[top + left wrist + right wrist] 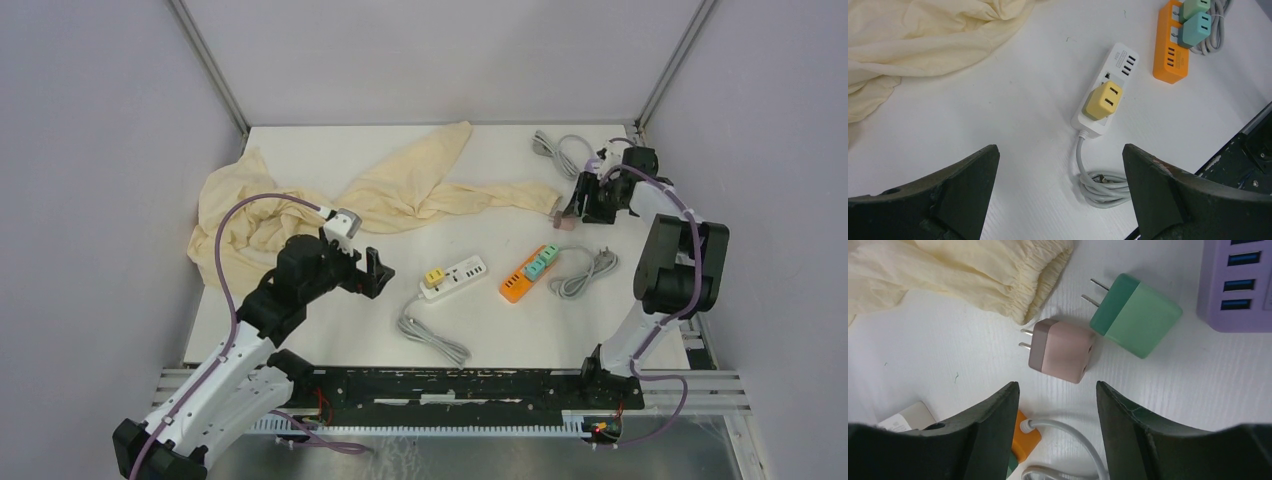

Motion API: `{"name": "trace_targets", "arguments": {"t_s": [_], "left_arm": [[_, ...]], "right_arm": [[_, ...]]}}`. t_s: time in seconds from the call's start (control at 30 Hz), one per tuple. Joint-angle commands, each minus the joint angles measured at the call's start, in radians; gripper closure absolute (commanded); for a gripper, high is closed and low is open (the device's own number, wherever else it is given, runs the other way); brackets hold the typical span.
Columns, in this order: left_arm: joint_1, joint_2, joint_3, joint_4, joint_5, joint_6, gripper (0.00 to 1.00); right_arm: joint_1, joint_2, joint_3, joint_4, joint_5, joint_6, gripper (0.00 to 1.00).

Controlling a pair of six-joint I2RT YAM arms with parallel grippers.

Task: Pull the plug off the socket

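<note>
A yellow plug [1103,100] sits plugged into a white power strip [1120,65] in the middle of the table; both also show in the top view, the plug [434,276] on the strip [462,273]. My left gripper [375,272] is open and empty, hovering left of the strip; in the left wrist view the gripper [1060,150] is short of the plug. An orange strip [517,285] carries two teal plugs [541,262]. My right gripper [573,206] is open and empty at the back right, just above a loose pink plug [1060,351] and a loose green plug [1135,315].
A cream cloth [300,205] lies across the back left. The white strip's coiled cable [432,335] lies toward the front. A grey cable [560,150] and a purple strip [1238,285] are at the back right. The orange strip's cable [585,272] is beside it.
</note>
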Motion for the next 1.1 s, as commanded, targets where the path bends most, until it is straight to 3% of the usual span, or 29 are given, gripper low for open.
{"name": "trace_targets", "arguments": {"t_s": [0.0, 0.3, 0.4, 0.53, 0.73, 0.8, 1.07], "left_arm": [[0.007, -0.009, 0.005, 0.055, 0.06, 0.058, 0.0], [0.009, -0.06, -0.02, 0.128, 0.162, 0.005, 0.01], [0.008, -0.088, -0.04, 0.199, 0.174, -0.127, 0.01], [0.009, -0.115, -0.126, 0.375, 0.201, -0.363, 0.01], [0.008, -0.115, -0.347, 0.691, 0.158, -0.572, 0.01], [0.009, -0.098, -0.379, 0.722, 0.15, -0.567, 0.01], [0.007, -0.035, -0.447, 0.78, 0.131, -0.511, 0.02]], "right_arm": [[-0.005, -0.159, 0.033, -0.024, -0.046, -0.105, 0.37], [0.005, -0.372, -0.044, -0.015, -0.493, -0.283, 0.38], [0.044, -0.423, -0.079, -0.01, -0.626, -0.391, 0.38], [0.159, -0.48, -0.11, -0.13, -0.762, -0.737, 0.31], [0.408, -0.499, -0.109, -0.26, -0.706, -1.103, 0.01], [0.478, -0.475, -0.091, -0.297, -0.69, -1.198, 0.0], [0.788, -0.33, -0.023, -0.25, -0.417, -1.245, 0.0]]}}
